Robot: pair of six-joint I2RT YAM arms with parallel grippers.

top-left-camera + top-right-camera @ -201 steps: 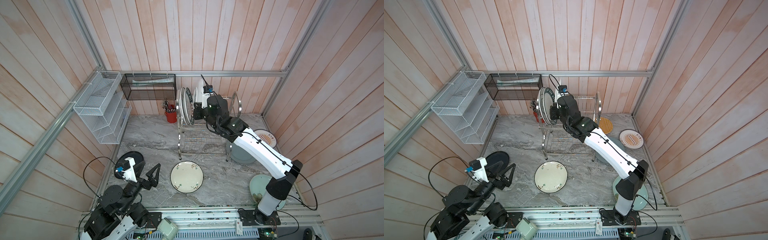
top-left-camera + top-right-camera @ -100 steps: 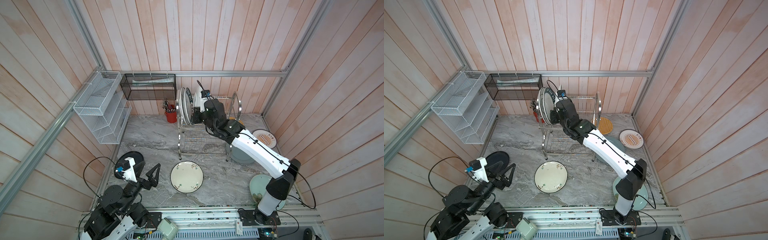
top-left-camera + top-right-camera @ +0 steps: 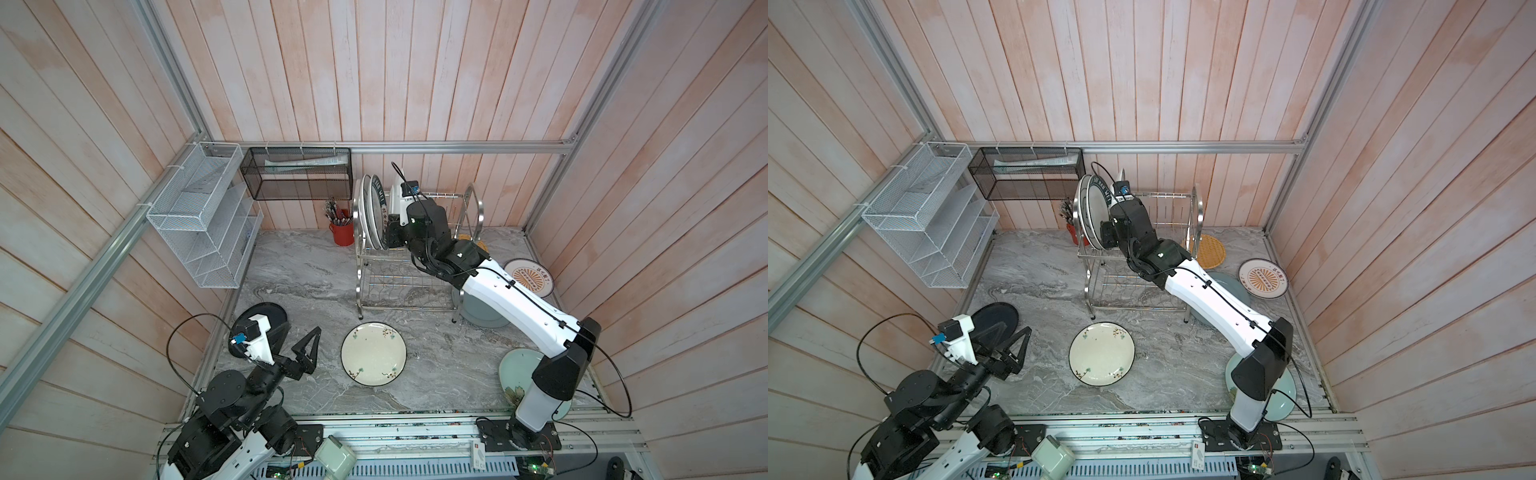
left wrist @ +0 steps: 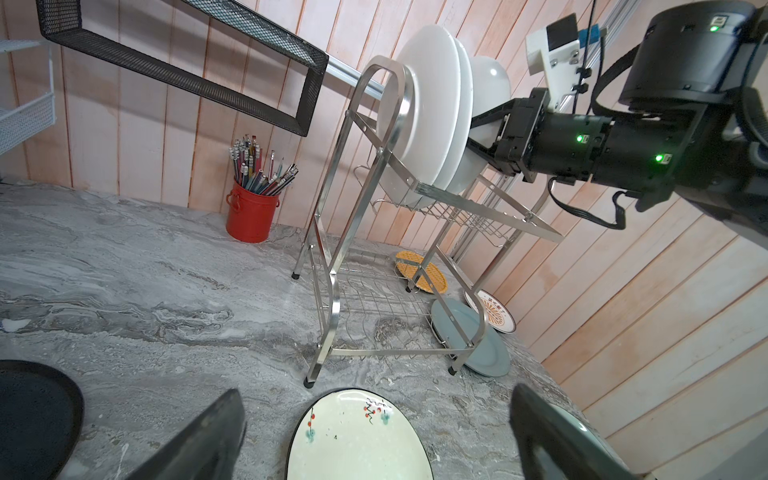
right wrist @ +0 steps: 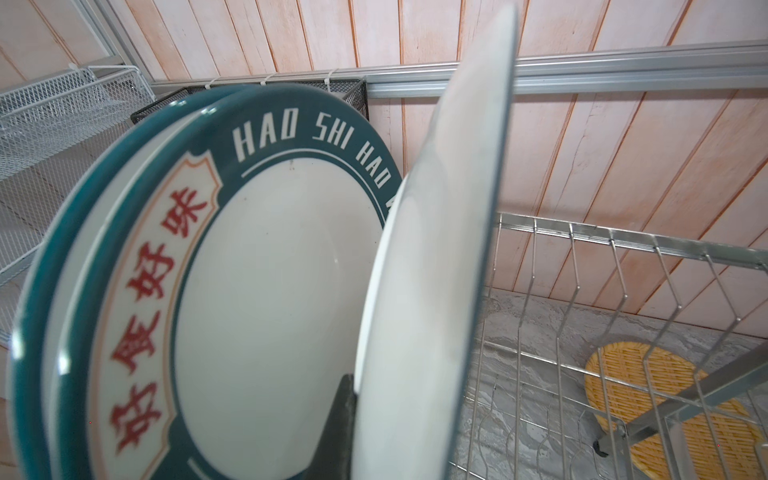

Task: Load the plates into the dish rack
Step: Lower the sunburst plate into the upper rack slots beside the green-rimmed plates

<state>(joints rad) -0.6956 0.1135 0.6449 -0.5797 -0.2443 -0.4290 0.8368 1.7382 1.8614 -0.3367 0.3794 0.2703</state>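
A: Steel wire two-tier dish rack [image 5: 623, 240], upper tier: contents?
B: Two teal lettered-rim round plates [image 5: 270, 291] on edge; beside them a white dark-edged round plate [image 5: 436, 291], pinched by your right tool [image 4: 482, 131]. Your left tool [image 3: 308, 347]: jaws spread wide, empty, over the grey marble table [image 3: 299, 274] near the cream floral plate [image 3: 373, 354].

The grey marble tabletop [image 3: 299, 270] is overlooked from high above in both top views; the shiny steel wire rack [image 3: 399, 282] is shared by all views, nearest from the right wrist.
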